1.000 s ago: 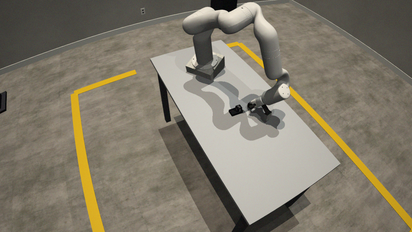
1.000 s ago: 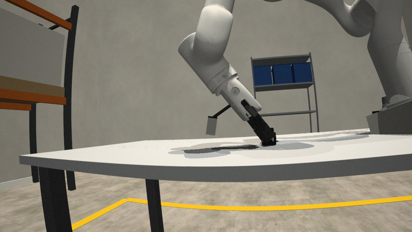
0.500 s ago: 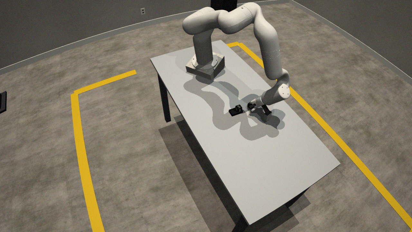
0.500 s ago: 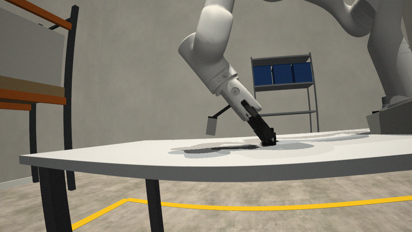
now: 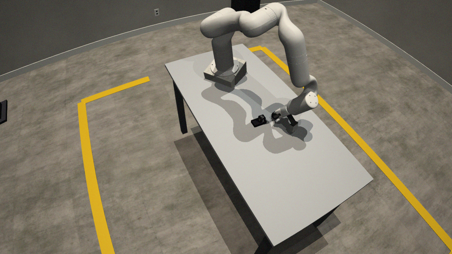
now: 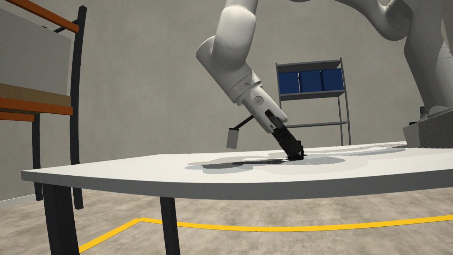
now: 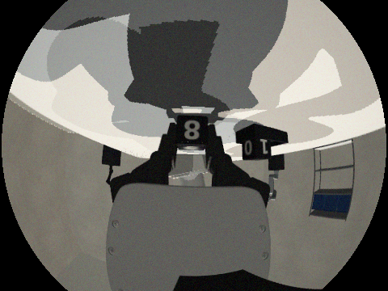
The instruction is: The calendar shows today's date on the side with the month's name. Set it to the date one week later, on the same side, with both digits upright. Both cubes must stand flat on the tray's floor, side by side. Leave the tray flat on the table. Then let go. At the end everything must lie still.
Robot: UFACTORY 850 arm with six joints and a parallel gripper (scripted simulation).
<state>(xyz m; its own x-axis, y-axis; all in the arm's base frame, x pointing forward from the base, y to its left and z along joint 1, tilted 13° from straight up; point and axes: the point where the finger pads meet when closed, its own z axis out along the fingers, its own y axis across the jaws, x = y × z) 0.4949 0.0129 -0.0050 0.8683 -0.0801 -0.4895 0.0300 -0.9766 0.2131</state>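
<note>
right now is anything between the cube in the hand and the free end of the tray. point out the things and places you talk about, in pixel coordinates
Yes: the other cube [image 5: 261, 118] [image 7: 255, 149]. It stands on the tray [image 5: 255, 123] [image 7: 280, 133] at the end nearer the hand [image 5: 274, 117] [image 6: 296, 154] [image 7: 191, 133], so likely lift over or go around it. Nothing else visible blocks.

One cube [image 5: 261, 118] [image 7: 250, 149] sat on the tray [image 5: 255, 124] [image 7: 263, 131], on the table [image 5: 303, 180] [image 6: 132, 173] [image 7: 65, 99]; the other cube [image 7: 191, 130] was between the fingers, near the tray.
</note>
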